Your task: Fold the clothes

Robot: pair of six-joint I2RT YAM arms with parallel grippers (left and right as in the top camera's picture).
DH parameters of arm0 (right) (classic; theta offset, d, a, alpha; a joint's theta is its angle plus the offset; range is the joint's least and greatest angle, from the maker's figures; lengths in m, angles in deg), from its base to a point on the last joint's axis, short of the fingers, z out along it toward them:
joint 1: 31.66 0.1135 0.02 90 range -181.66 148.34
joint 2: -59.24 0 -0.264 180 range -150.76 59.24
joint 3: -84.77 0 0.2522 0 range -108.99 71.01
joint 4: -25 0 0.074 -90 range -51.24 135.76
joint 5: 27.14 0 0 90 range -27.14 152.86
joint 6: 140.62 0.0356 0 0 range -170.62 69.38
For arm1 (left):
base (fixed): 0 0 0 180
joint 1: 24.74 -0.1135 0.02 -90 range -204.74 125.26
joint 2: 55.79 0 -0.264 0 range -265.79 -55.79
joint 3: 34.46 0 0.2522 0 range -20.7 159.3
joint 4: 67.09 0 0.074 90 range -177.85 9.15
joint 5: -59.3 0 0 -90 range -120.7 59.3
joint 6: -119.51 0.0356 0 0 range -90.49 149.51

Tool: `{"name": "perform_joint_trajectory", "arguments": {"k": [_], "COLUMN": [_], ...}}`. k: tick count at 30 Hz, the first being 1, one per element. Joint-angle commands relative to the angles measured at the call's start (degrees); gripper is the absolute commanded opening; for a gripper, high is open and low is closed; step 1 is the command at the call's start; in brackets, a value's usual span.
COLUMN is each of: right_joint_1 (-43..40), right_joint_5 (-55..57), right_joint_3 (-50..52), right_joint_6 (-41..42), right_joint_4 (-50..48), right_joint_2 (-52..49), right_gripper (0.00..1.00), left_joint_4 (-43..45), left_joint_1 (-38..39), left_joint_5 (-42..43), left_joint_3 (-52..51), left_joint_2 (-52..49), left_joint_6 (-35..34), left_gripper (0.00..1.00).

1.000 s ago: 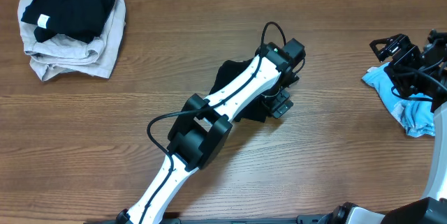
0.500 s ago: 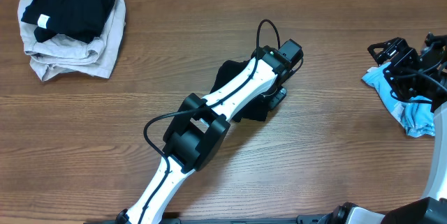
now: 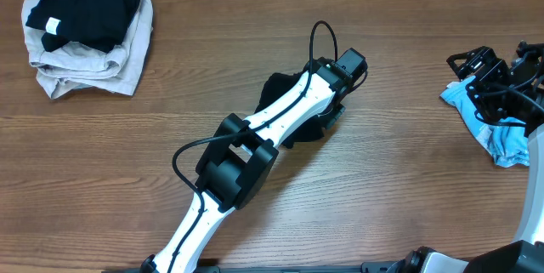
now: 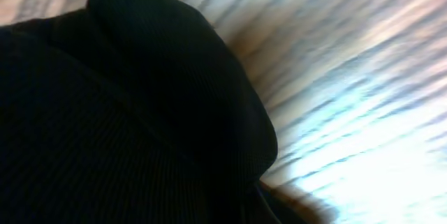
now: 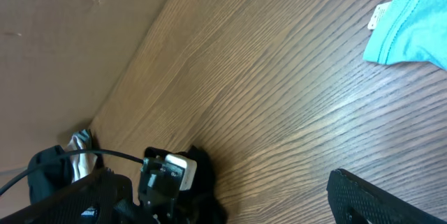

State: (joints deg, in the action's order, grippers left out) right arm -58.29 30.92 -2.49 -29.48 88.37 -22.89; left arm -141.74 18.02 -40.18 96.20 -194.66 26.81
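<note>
Centrally in the overhead view, my left arm ran diagonally from the bottom edge up toward the middle of the wooden table [image 3: 170, 145]. It ended over a crumpled black garment [image 3: 304, 131]. My left gripper [image 3: 334, 113] sat at the right-hand edge of that garment, pressed low against it. The cloth lay directly beneath the gripper and spread from there toward the left of the frame. Its long axis seemed to run from upper left to lower right, though my arm covered most of it, so I could not be certain.

My left wrist camera showed ribbed black fabric [image 4: 126, 112] on the left, with blurred wood grain along the top and right. My fingers did not appear there at all, and the overhead view hid them under the wrist. I could not tell whether the left gripper was spread or pinching cloth.

My right gripper [image 3: 474, 62] hung at the far right of the overhead frame, well apart from the black garment. Just below it lay a light blue garment [image 3: 503, 128]. Its fingers [image 5: 384, 196] showed only at the bottom corners of the right wrist view, spread wide with bare wood between them. The blue cloth sat in the upper right corner of that view, cut off by the edge.

A stack of clothes [image 3: 85, 31], black on top of grey, rested in the upper left corner, far from both arms.
</note>
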Motion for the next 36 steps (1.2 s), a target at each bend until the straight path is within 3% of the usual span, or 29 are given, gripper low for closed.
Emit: {"name": "perform_joint_trajectory", "arguments": {"k": [1, 11, 18, 27, 31, 36], "right_joint_1": [-0.1, -0.1, -0.1, 0.0, 0.0, 0.0], "right_joint_5": [0.4, 0.4, 0.4, 0.4, 0.4, 0.4], "right_joint_3": [-0.1, -0.1, -0.1, 0.0, 0.0, 0.0], "right_joint_6": [-0.4, -0.4, -0.4, -0.4, -0.4, -0.4], "right_joint_4": [-0.1, -0.2, 0.5, 1.6, 2.9, 3.7], "right_joint_2": [0.2, 0.2, 0.2, 0.2, 0.2, 0.2], "right_gripper": [1.0, 1.0, 1.0, 1.0, 1.0, 1.0], "left_joint_4": [-4.1, -26.9, -34.8, -27.9, -19.7, -7.7], "left_joint_1": [-3.0, -13.7, -23.4, -39.5, -47.3, -55.1], "left_joint_5": [-7.7, -7.5, -7.7, -11.1, -11.5, -9.7], "left_joint_3": [2.0, 34.6, 61.1, 63.0, 62.8, 59.8], "left_joint_2": [-4.3, -3.9, -3.4, 5.1, 5.5, 5.1], "left_joint_6": [0.1, 3.3, 6.5, 11.2, 17.4, 19.9], "left_gripper": [0.04, 0.04, 0.04, 0.04, 0.04, 0.04]}}
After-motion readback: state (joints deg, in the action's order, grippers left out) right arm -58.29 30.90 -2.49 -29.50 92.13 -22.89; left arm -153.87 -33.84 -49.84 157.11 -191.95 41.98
